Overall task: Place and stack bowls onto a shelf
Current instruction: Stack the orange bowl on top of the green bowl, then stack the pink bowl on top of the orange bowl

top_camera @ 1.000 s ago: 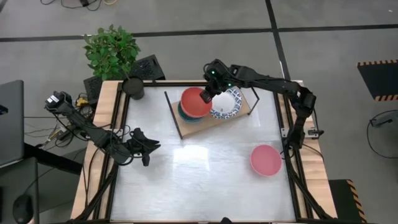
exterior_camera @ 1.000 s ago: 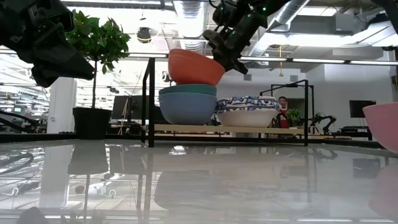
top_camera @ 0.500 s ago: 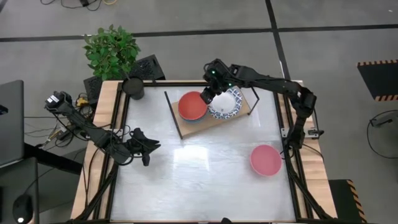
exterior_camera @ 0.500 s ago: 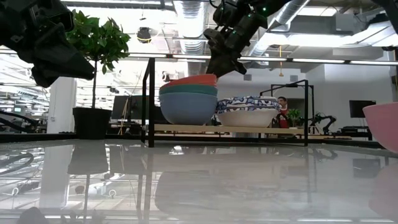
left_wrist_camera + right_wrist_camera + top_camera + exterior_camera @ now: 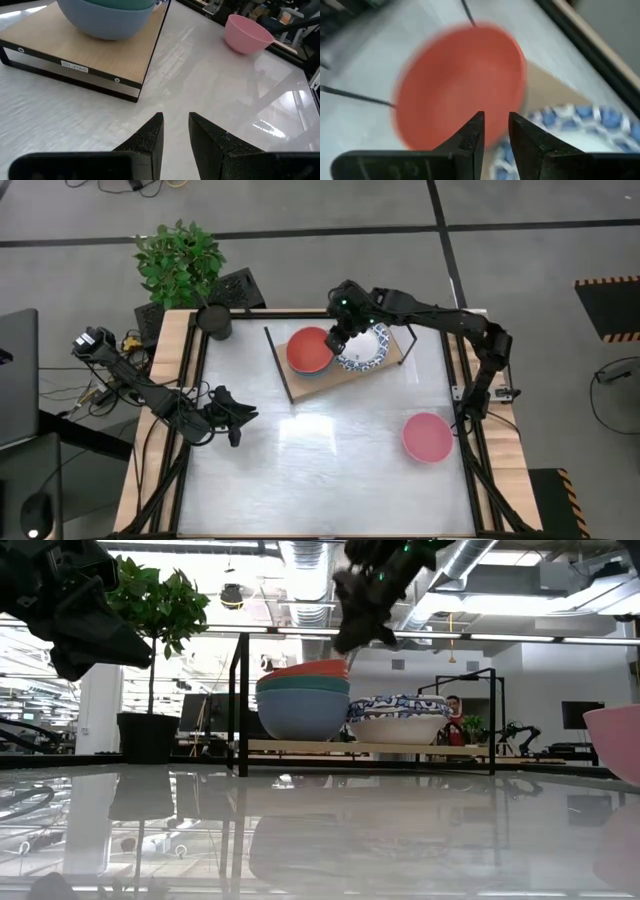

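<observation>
A red bowl (image 5: pixel 308 350) (image 5: pixel 305 668) (image 5: pixel 455 85) sits nested in a green bowl (image 5: pixel 300 684), which sits in a blue bowl (image 5: pixel 300 712) (image 5: pixel 105 17) on the wooden shelf (image 5: pixel 398 352) (image 5: pixel 300 746) (image 5: pixel 75 45). Beside them on the board stand stacked white bowls with blue patterned rims (image 5: pixel 365 345) (image 5: pixel 397 715). A pink bowl (image 5: pixel 427 437) (image 5: pixel 247 34) rests on the table near its right edge. My right gripper (image 5: pixel 338 335) (image 5: pixel 346 644) (image 5: pixel 496 117) hovers just above the red bowl's right rim, fingers close together with nothing between them. My left gripper (image 5: pixel 245 415) (image 5: pixel 175 117) waits shut at the table's left.
A potted plant (image 5: pixel 180 265) (image 5: pixel 150 600) stands at the table's far left corner. The shelf's black wire frame (image 5: pixel 240 700) rises around the bowls. White tabletop (image 5: pixel 320 460) stretches between the shelf, the pink bowl and my left arm. A person shows far off in the room (image 5: pixel 456 710).
My right gripper carried the red bowl down into the green bowl on the stack, where it now sits nested but tilted. The gripper then rose a little and stands clear above the bowl's rim. My left arm kept still.
</observation>
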Motion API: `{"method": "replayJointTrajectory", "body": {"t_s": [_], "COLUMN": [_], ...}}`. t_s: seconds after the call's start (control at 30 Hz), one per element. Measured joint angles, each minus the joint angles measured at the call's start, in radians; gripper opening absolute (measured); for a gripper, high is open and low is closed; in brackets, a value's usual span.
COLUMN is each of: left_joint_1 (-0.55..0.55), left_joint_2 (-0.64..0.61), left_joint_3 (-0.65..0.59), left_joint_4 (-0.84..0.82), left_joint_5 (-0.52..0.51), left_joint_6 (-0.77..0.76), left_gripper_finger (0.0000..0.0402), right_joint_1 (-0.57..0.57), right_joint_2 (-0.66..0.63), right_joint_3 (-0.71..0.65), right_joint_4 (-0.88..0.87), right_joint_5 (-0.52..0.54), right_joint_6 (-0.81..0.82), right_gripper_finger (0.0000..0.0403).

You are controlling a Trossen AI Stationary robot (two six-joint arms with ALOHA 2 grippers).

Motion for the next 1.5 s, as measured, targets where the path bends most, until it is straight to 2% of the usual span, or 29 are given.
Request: {"method": "replayJointTrajectory", "body": {"t_s": [0.27, 0.57, 0.7, 0.8, 0.87, 0.93, 1.03, 1.1, 1.33, 1.5], "left_joint_1": [0.0, 0.0, 0.0, 0.0, 0.0, 0.0, 0.0, 0.0, 0.0, 0.0], "left_joint_2": [0.0, 0.0, 0.0, 0.0, 0.0, 0.0, 0.0, 0.0, 0.0, 0.0], "left_joint_3": [0.0, 0.0, 0.0, 0.0, 0.0, 0.0, 0.0, 0.0, 0.0, 0.0], "left_joint_4": [0.001, 0.0, -0.001, -0.002, -0.002, -0.004, -0.003, -0.003, -0.007, -0.007], "left_joint_5": [0.01, 0.012, 0.013, 0.017, 0.02, 0.019, 0.01, 0.005, 0.003, -0.014], "left_joint_6": [-0.016, -0.025, -0.026, -0.023, -0.016, -0.015, -0.014, -0.014, 0.004, 0.019], "left_gripper_finger": [0.0077, 0.0077, 0.0077, 0.0077, 0.0077, 0.0077, 0.0077, 0.0077, 0.0077, 0.0077], "right_joint_1": [0.001, 0.001, 0.021, 0.071, 0.118, 0.177, 0.273, 0.335, 0.491, 0.526], "right_joint_2": [0.064, 0.014, -0.046, -0.085, -0.106, -0.122, -0.17, -0.216, -0.416, -0.556], "right_joint_3": [-0.001, -0.001, 0.0, 0.0, 0.0, -0.01, -0.093, -0.183, -0.556, -0.766], "right_joint_4": [-0.045, -0.06, -0.198, -0.378, -0.51, -0.597, -0.644, -0.646, -0.597, -0.546], "right_joint_5": [0.034, 0.039, 0.04, 0.045, 0.1, 0.2, 0.34, 0.374, 0.348, 0.315], "right_joint_6": [0.0, -0.001, -0.015, -0.031, -0.027, 0.018, 0.123, 0.206, 0.482, 0.622], "right_gripper_finger": [0.0111, 0.0111, 0.0111, 0.0111, 0.0111, 0.0111, 0.0111, 0.0111, 0.0117, 0.0156]}}
